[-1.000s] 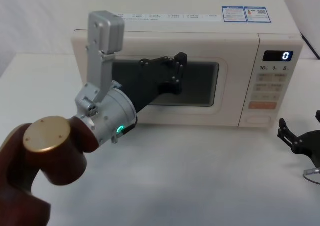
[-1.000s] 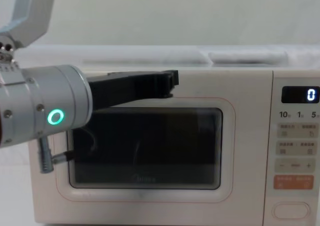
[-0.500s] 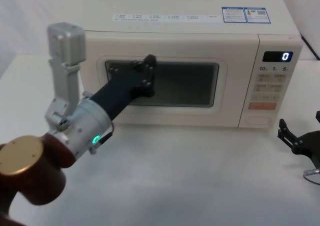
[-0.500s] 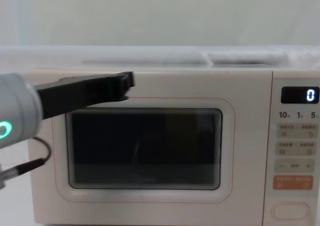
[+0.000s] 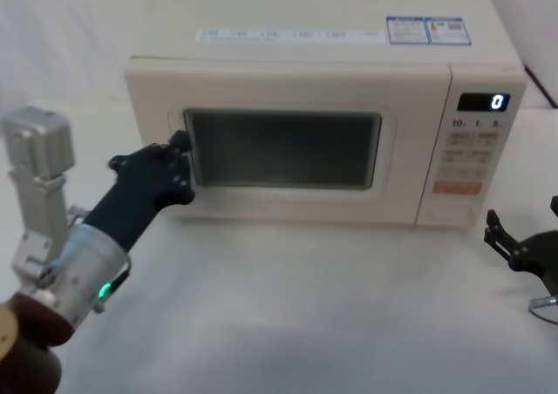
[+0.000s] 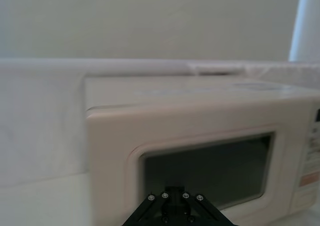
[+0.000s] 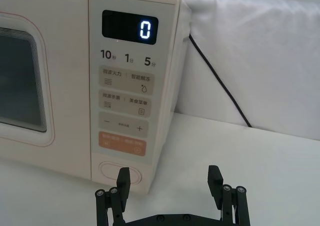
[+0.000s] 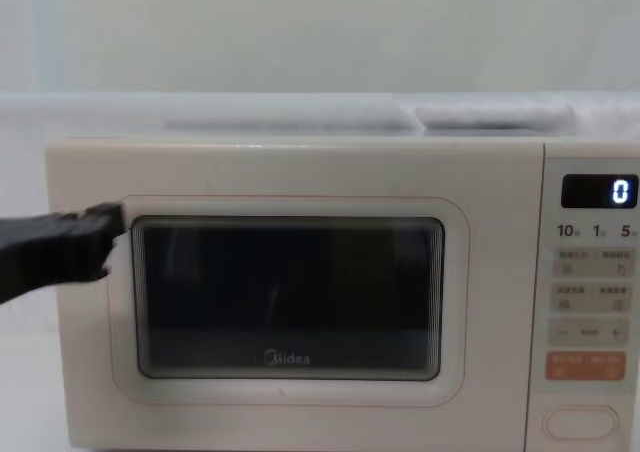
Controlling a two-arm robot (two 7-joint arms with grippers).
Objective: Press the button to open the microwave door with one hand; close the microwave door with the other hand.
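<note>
The cream microwave stands at the back of the table, and its door (image 5: 288, 198) with the dark window lies flush and closed, as the chest view (image 8: 290, 297) confirms. My left gripper (image 5: 180, 154) is shut, empty, and sits by the left edge of the window (image 8: 110, 234), with its base low in the left wrist view (image 6: 172, 196). The oval button (image 5: 449, 209) is at the bottom of the control panel (image 8: 582, 422). My right gripper (image 5: 523, 224) is held open above the table, right of and below the panel. The button (image 7: 107, 170) lies just beyond its fingers (image 7: 215, 178).
The control panel (image 7: 125, 86) shows a lit 0 and carries an orange key (image 7: 122, 143) above the button. A black cable (image 7: 220, 88) runs down behind the microwave's right side. White table surface (image 5: 305, 307) stretches in front of the microwave.
My left arm has drawn back left and down, taking its gripper from the middle of the door window to the window's left edge. The right gripper has not moved.
</note>
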